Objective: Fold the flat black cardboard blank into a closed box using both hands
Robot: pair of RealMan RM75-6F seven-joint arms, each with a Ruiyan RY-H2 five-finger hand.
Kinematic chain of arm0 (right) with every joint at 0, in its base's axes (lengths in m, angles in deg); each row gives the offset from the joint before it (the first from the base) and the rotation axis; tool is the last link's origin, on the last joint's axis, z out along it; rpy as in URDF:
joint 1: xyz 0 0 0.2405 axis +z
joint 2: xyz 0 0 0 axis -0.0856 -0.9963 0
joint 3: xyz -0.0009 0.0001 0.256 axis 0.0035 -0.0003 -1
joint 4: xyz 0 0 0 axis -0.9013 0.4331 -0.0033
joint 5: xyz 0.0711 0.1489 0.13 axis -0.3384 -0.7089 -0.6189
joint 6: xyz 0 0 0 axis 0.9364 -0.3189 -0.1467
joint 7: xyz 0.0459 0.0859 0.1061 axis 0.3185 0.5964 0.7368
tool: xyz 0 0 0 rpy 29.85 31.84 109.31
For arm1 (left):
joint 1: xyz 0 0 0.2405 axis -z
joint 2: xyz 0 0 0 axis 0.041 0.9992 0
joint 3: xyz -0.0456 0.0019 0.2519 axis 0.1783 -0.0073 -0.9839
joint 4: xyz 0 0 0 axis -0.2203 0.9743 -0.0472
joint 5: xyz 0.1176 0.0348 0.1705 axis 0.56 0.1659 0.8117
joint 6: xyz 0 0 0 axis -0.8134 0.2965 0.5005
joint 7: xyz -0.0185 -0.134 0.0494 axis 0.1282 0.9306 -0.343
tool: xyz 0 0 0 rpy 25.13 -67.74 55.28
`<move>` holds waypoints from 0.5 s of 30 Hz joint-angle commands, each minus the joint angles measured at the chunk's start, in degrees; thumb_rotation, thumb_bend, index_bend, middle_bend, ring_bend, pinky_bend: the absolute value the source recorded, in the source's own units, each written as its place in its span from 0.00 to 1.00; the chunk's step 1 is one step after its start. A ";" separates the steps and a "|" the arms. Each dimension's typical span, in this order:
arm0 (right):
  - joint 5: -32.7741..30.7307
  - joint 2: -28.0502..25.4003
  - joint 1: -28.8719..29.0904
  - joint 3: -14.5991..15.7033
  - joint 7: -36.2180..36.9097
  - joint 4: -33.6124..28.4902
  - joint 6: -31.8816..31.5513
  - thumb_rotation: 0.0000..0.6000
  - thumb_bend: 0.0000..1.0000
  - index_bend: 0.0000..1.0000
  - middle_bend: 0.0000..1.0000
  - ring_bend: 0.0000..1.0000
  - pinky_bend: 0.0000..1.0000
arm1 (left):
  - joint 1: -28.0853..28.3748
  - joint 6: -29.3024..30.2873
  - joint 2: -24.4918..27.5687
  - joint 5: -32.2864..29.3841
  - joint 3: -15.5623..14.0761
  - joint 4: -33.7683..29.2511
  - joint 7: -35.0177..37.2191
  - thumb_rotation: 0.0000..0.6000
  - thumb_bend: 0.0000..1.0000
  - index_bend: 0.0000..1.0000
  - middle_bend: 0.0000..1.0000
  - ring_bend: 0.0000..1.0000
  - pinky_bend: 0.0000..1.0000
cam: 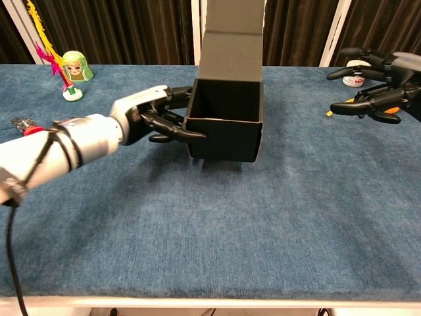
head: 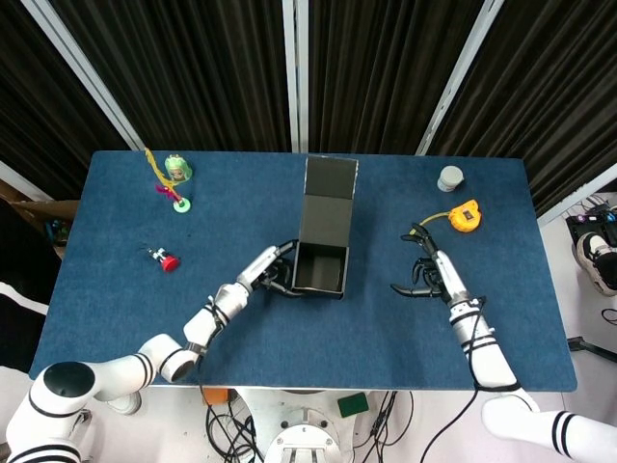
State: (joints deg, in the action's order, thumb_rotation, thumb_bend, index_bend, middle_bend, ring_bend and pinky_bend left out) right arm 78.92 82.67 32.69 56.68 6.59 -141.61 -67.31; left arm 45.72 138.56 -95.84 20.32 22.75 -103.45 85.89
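Left hand [cam: 152, 122]: fingers curled against the box's left wall near the front corner; the box is held.
Black cardboard box [cam: 227, 125]: lifted just off the table, body erected, top open, lid flap [head: 328, 204] standing upright behind.
Handling: judged light, thin and easily creased; best steadied at the walls, the lid pressed down by its free edge.
Right hand [head: 425, 274]: well apart, fingers spread, nothing held.

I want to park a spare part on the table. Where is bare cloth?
The near strip of the table, in front of the black box, is bare, as is the far stretch between the doll figure and the box's lid. It is crowded around the left hand and by the tape measure.
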 commanded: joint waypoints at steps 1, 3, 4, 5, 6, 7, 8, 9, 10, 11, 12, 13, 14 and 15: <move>-7.62 2.19 4.86 -4.02 -5.96 1.50 5.28 1.00 0.05 0.03 0.20 0.66 1.00 | -4.00 4.34 7.09 0.11 -1.16 -11.09 -6.28 1.00 0.06 0.51 0.55 0.70 0.99; -10.64 4.15 7.07 -5.55 -9.37 2.40 6.06 1.00 0.05 0.03 0.20 0.67 1.00 | -4.45 4.37 8.62 -0.21 -1.22 -14.22 -8.16 1.00 0.06 0.51 0.55 0.70 0.99; -12.20 5.17 8.14 -6.38 -10.74 2.84 6.34 1.00 0.05 0.03 0.21 0.67 1.00 | -4.60 4.47 9.12 -0.20 -1.27 -15.38 -8.85 1.00 0.06 0.51 0.55 0.70 0.99; -14.68 6.53 9.77 -7.46 -12.43 3.40 7.29 1.00 0.05 0.03 0.21 0.67 1.00 | -4.77 4.63 9.60 -0.16 -1.31 -16.76 -9.65 1.00 0.06 0.51 0.55 0.70 0.99; -16.82 7.50 11.00 -8.37 -13.44 3.83 8.11 1.00 0.05 0.03 0.21 0.67 1.00 | -4.88 4.69 9.90 -0.14 -1.35 -17.68 -10.20 1.00 0.06 0.51 0.55 0.70 0.99; -19.07 8.69 12.31 -9.47 -14.63 4.27 8.43 1.00 0.05 0.03 0.21 0.67 1.00 | -4.97 4.65 10.16 -0.18 -1.38 -18.62 -10.79 1.00 0.06 0.51 0.55 0.70 0.99; -20.36 9.77 13.44 -10.29 -15.54 4.76 8.48 1.00 0.05 0.03 0.21 0.67 1.00 | -4.98 4.50 10.29 -0.20 -1.43 -19.17 -11.22 1.00 0.06 0.51 0.55 0.70 0.99; -21.29 10.85 14.43 -11.04 -16.34 5.25 8.22 1.00 0.05 0.03 0.21 0.67 1.00 | -4.93 4.25 10.39 -0.23 -1.50 -19.60 -11.67 1.00 0.06 0.51 0.55 0.70 0.99; -22.32 12.39 15.63 -12.11 -17.22 5.91 7.49 1.00 0.05 0.03 0.21 0.68 1.00 | -4.86 3.92 10.40 -0.29 -1.56 -19.98 -12.23 1.00 0.06 0.51 0.55 0.70 0.99; -22.97 13.47 16.45 -12.91 -17.68 6.27 7.01 1.00 0.05 0.03 0.22 0.68 1.00 | -4.80 3.66 10.33 -0.37 -1.58 -20.13 -12.64 1.00 0.06 0.51 0.55 0.70 0.99; -23.44 14.35 17.13 -13.77 -17.74 6.31 6.70 1.00 0.05 0.03 0.22 0.68 1.00 | -4.72 3.29 10.24 -0.54 -1.61 -20.14 -13.12 1.00 0.06 0.51 0.55 0.70 0.99; -23.70 15.03 17.67 -14.61 -17.55 6.09 6.51 1.00 0.05 0.03 0.22 0.68 1.00 | -4.60 2.82 10.14 -0.73 -1.66 -19.99 -13.69 1.00 0.06 0.51 0.54 0.69 0.99; -23.78 15.58 18.24 -15.54 -17.26 5.52 6.46 1.00 0.05 0.03 0.23 0.69 1.00 | -4.54 2.39 9.90 -1.13 -1.58 -19.71 -14.26 1.00 0.06 0.51 0.54 0.69 0.99; -23.66 15.78 18.56 -16.13 -17.06 4.96 6.44 1.00 0.05 0.03 0.23 0.69 1.00 | -4.47 1.93 9.71 -1.51 -1.52 -19.39 -14.69 1.00 0.06 0.51 0.54 0.69 0.99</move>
State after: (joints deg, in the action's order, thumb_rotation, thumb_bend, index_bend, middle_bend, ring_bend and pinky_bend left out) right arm 55.80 97.39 50.38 41.84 -10.27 -136.27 -60.61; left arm 41.15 140.94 -85.89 19.23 21.20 -123.14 71.63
